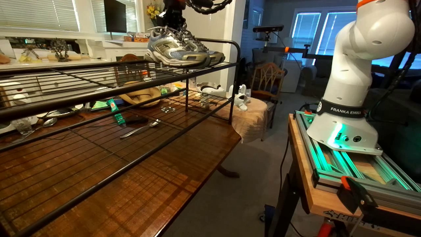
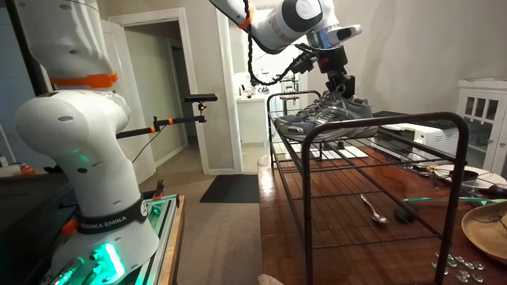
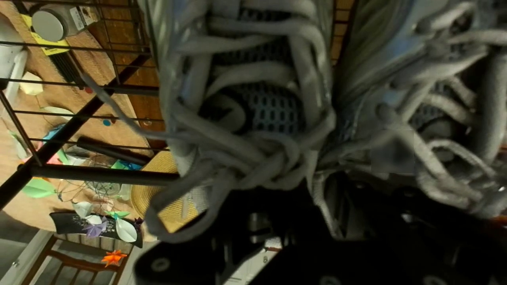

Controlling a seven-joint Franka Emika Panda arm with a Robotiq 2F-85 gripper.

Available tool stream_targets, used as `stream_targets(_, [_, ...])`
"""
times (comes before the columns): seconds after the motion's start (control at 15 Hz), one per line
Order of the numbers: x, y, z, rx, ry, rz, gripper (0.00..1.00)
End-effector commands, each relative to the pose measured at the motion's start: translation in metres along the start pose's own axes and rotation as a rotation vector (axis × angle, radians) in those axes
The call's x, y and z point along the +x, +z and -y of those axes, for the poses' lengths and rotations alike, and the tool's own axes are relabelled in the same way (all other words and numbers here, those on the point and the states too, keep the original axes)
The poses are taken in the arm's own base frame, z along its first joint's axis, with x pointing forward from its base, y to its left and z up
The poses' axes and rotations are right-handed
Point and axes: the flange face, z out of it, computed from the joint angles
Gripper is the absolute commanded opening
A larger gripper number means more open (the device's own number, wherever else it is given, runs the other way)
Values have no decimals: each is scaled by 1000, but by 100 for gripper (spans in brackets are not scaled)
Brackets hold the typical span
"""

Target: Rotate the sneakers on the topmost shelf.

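The two silvery-grey sneakers (image 1: 174, 49) stand side by side at one end of the topmost shelf (image 1: 98, 92) of the black wire rack. In an exterior view the nearer sneaker (image 2: 336, 118) mostly covers its mate, beyond the shelf's end tube (image 2: 396, 119). My gripper (image 2: 341, 85) points down into the shoe openings, behind the laces. In the wrist view both sneakers (image 3: 253, 103) fill the top, and the gripper's dark fingers (image 3: 324, 194) sit one by each shoe, with a lace and a grey surface between them. The fingertips are hidden, so their grip is unclear.
A lower wire tier lies over the brown wooden table (image 1: 184, 164). A spoon (image 2: 374, 209), a straw hat (image 2: 485, 229), glass pebbles (image 2: 461, 265) and a white appliance (image 2: 439, 138) are on the table. The rack's raised end hoop (image 1: 237, 52) stands beside the toes.
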Motion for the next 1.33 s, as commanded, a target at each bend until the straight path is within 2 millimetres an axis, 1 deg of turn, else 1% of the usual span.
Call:
stream_targets(0.0, [6,-18,-2,39,-36,3,4])
stream_targets(0.33, [13,-31,-1,141,-211,8,4])
stream_targets(0.6, [25,-42,1,195,-378,-23,4])
stream_targets(0.8, [31,-41,3,206,-490,1,4])
stream_targets(1.13, [32,-31,12,195,-723,43,4])
stream_targets(1.27, [31,-24,17,216,-818,51,4])
